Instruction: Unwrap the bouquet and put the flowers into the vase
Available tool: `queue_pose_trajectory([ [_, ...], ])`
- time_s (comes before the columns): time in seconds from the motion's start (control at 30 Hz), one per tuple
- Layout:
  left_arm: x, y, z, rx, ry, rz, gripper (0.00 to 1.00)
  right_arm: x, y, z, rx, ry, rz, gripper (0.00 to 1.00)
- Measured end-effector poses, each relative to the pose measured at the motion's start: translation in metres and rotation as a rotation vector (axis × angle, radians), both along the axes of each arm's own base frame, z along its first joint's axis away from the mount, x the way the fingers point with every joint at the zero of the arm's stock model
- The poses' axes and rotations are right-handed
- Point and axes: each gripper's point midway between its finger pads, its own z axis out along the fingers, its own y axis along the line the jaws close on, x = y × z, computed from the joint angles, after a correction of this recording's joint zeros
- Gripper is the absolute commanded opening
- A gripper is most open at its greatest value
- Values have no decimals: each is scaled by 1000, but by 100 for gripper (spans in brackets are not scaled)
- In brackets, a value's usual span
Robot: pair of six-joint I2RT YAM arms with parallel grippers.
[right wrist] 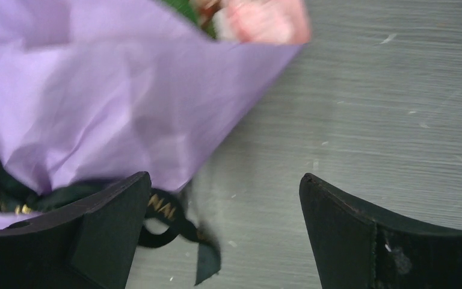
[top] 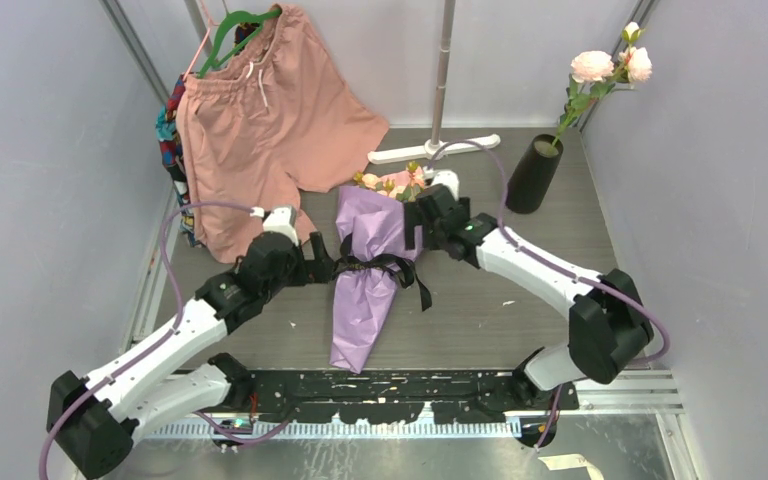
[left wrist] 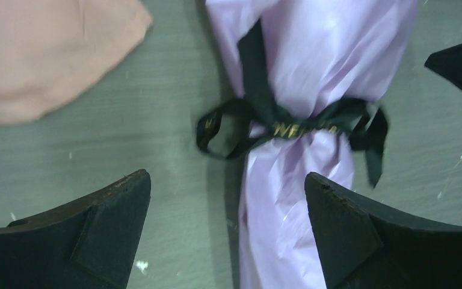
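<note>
On the table (top: 520, 300), the bouquet (top: 370, 230) lies near-to-far, flowers (top: 390, 183) pointing away.

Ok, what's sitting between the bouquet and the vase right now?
In the top view, the right gripper sits open beside the bouquet. Beyond its arm, only bare table and a looping purple cable lie before the vase.

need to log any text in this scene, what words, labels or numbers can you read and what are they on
"WE": gold letters on the black ribbon tied around the bouquet, left wrist view; the letters after them are too blurred to read.
More gold lettering on the ribbon's loose loop, right wrist view: too blurred to read.
No text shows on the vase or the shorts.
</note>
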Motion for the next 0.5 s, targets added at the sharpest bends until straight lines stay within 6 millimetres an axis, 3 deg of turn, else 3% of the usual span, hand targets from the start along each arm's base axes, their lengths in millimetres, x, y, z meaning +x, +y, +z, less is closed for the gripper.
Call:
queue_pose_trajectory([
  [0.13, -25, 11, -41, -3, 78, -3, 97, -26, 41, -17, -52, 27, 125, 95],
  [0.27, -33, 13, -54, -14, 111, 1, 93, -50, 67, -32, -101, 50, 212, 86],
  [0.5, -27, 4, -65, -12, 150, 2, 91, -51, 63, -33, -108, 37, 169, 88],
])
